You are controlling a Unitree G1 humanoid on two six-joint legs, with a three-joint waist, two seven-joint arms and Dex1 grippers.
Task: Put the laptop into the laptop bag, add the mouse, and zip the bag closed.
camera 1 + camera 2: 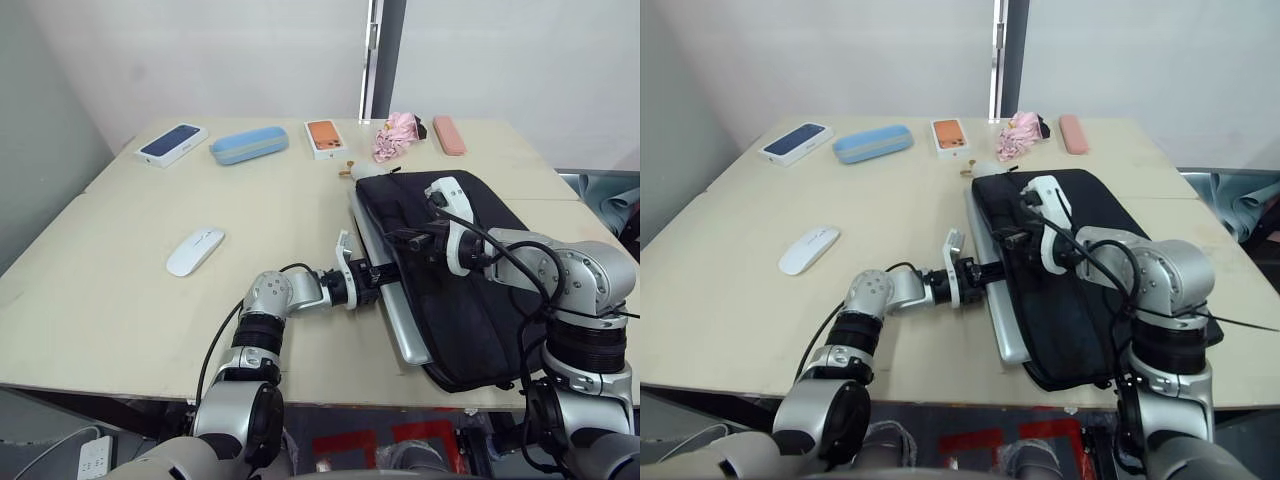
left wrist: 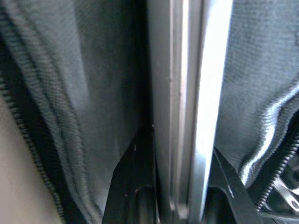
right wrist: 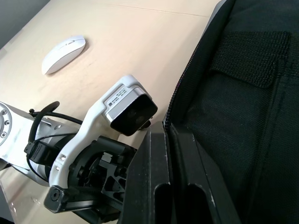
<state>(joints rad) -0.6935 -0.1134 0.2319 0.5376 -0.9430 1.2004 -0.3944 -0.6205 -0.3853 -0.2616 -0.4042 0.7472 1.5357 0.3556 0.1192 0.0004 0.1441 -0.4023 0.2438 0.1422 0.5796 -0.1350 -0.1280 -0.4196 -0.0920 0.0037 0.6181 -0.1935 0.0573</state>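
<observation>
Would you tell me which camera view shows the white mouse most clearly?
The left eye view: the mouse lies whole and unobstructed on the table. The right eye view shows it likewise; the right wrist view catches it in a corner.

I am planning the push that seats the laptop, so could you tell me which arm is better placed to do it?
Probably the left. Its end effector is clamped on the thin silver-grey metal laptop at the open edge of the black fabric laptop bag. The right end effector pinches the bag's edge.
</observation>
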